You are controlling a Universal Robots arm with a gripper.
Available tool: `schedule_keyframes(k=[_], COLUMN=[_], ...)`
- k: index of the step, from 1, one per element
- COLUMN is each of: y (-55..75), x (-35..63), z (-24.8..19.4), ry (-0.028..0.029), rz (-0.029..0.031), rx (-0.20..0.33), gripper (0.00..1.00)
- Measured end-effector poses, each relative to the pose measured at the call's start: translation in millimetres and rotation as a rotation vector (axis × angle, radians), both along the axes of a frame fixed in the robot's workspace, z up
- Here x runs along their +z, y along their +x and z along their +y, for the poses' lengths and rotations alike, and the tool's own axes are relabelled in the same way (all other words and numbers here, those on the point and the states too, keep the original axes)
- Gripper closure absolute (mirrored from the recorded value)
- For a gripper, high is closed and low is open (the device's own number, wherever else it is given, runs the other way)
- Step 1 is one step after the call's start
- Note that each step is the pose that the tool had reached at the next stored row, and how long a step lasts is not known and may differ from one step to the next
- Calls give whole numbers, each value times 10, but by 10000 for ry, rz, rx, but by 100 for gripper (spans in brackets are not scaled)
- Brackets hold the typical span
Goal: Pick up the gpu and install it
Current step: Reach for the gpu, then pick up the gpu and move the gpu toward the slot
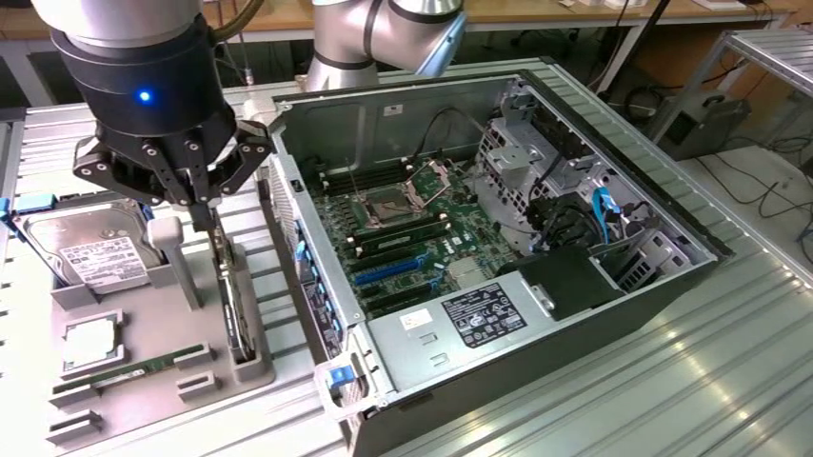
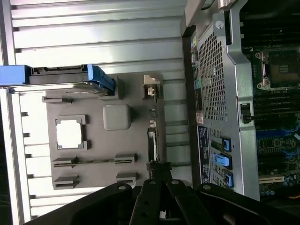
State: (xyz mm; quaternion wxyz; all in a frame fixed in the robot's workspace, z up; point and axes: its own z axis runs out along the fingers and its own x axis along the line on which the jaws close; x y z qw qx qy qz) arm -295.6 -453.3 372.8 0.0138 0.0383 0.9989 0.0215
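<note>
The gripper (image 1: 205,221) hangs over the gpu (image 1: 231,305), standing on edge in the grey tray (image 1: 159,328) at nine o'clock from the computer case (image 1: 534,390); the tool is closed. An off-centre hold could tilt the card and jam it in its slot.

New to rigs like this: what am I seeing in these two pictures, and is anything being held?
This is a grey jointed robot arm ending in a black grasping tool. One camera stands off the arm; the other sits on its wrist, looking down past the tool. On the ribbed metal table are an open black computer case and a grey moulded parts tray. The tray holds a silver-topped hard drive, a square silver processor chip and the gpu, a thin dark card standing on edge. The tool hangs over that card's end; whether it grips it cannot be told.
</note>
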Motion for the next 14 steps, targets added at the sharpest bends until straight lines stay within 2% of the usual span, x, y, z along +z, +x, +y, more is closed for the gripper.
schedule_keyframes(k=[13, 14], y=[-1, -1], x=[0, -127], z=[0, 0], ry=[0, 0], rz=[0, -3], rx=[-1, 0], gripper=[89, 52])
